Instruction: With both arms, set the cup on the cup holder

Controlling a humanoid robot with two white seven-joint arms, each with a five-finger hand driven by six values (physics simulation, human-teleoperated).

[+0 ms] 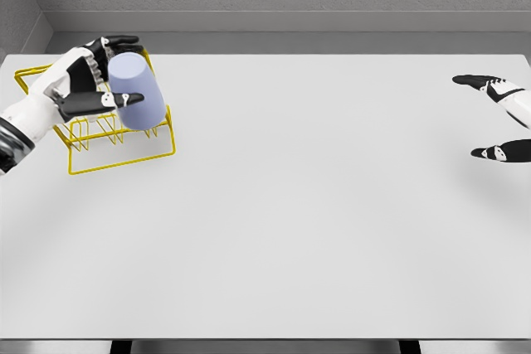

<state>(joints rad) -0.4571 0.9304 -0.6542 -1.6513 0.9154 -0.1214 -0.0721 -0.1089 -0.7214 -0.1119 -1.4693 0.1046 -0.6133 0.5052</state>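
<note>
A pale lavender cup (137, 91) is held tilted over the yellow wire cup holder (124, 153) at the table's far left. My left hand (104, 72) is shut on the cup, thumb across its front and fingers behind its top. The cup's lower end is down among the holder's wire prongs; whether it touches them I cannot tell. My right hand (498, 118) hovers at the right edge of the view, fingers spread, holding nothing, far from the cup.
The white table (315, 230) fills most of the view, with grey walls behind it. The holder sits close to the table's left edge and back corner.
</note>
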